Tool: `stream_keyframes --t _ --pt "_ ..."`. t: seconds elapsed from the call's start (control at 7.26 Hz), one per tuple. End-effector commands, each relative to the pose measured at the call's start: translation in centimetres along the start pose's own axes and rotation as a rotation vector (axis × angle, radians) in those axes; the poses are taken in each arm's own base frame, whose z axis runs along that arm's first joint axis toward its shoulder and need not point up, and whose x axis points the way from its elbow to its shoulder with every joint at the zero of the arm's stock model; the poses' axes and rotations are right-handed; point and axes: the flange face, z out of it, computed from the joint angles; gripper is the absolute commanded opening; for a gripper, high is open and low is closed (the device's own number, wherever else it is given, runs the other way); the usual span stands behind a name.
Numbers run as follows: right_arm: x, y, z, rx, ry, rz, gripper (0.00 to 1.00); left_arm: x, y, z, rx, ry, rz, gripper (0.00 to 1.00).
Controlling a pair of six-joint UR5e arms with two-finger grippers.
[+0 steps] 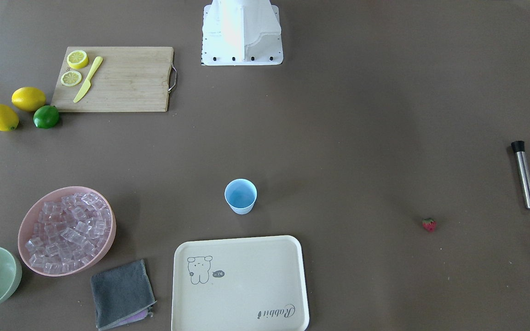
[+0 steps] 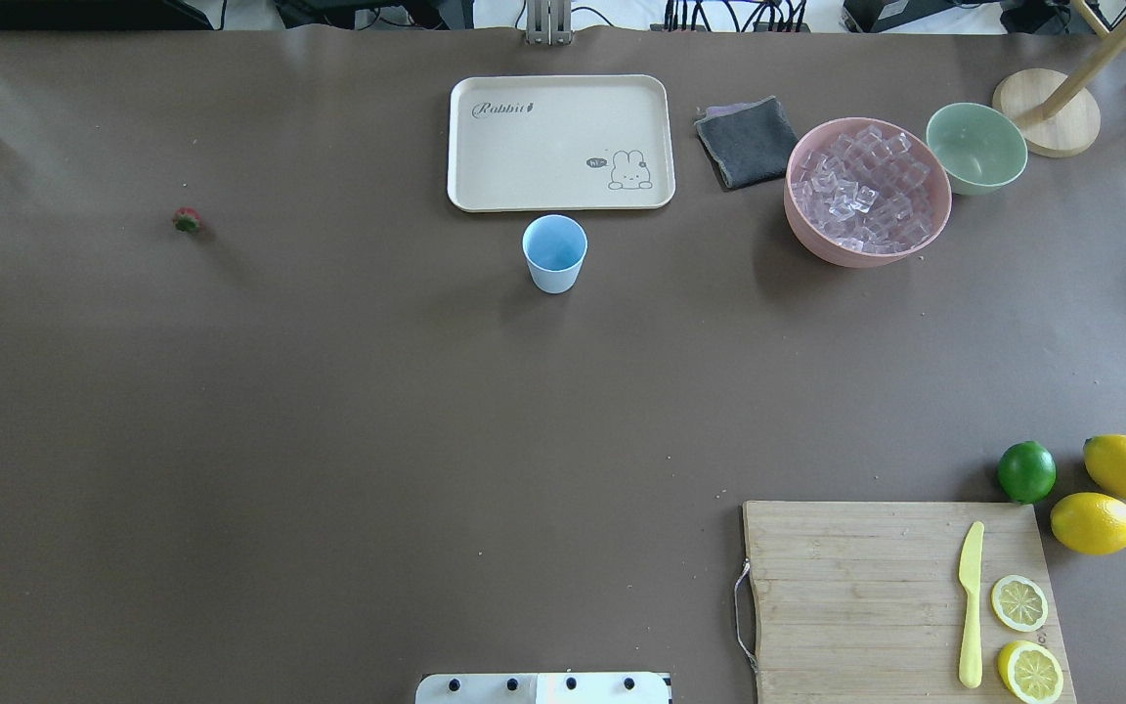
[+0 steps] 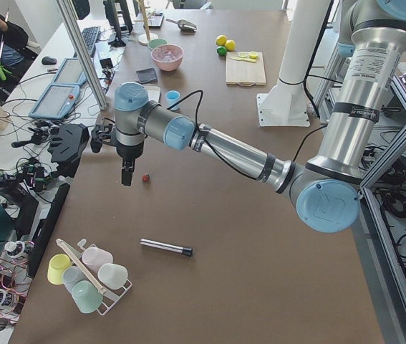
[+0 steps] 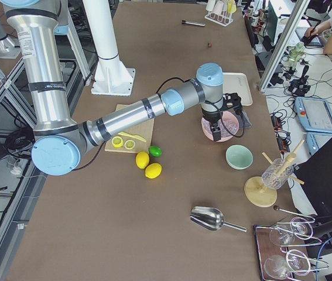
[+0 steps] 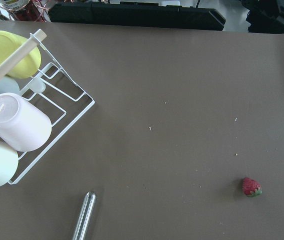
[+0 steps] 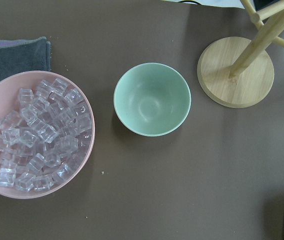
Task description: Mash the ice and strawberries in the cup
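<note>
The cup stands midway along the tabletop, just before a tray at the edge farthest from the robot. From the tray toward the far right corner sit a cloth, a bowl holding the ice, and an empty bowl; the strawberry lies alone near the left edge. A cutting board carrying a knife and lemon slices fills the near right corner.

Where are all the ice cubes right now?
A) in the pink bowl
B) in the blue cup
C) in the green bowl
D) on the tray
A: the ice cubes are all heaped in the pink bowl, while the blue cup, the green bowl and the tray hold none.
</note>
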Motion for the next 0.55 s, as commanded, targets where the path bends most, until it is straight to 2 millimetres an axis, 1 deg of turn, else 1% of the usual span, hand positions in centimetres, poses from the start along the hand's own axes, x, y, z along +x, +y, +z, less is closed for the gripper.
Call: stream_keyframes --t 0.0,0.14,0.28,0.41 --pt "0.2 0.1 -0.1 0.001 0.002 0.005 1.00 0.1 0.2 -0.1 -0.001 -0.001 0.002 0.98" --pt "0.2 0.1 -0.3 0.005 -0.001 0.008 1.00 0.5 0.1 -0.4 0.004 0.005 0.011 0.98" --pt "0.3 0.3 -1.2 0.020 0.001 0.008 1.00 0.9 0.1 -0.9 0.014 0.011 0.019 0.98" --pt "0.6 0.9 -1.5 0.023 0.002 0.011 1.00 0.4 0.2 0.2 -0.004 0.006 0.011 0.98"
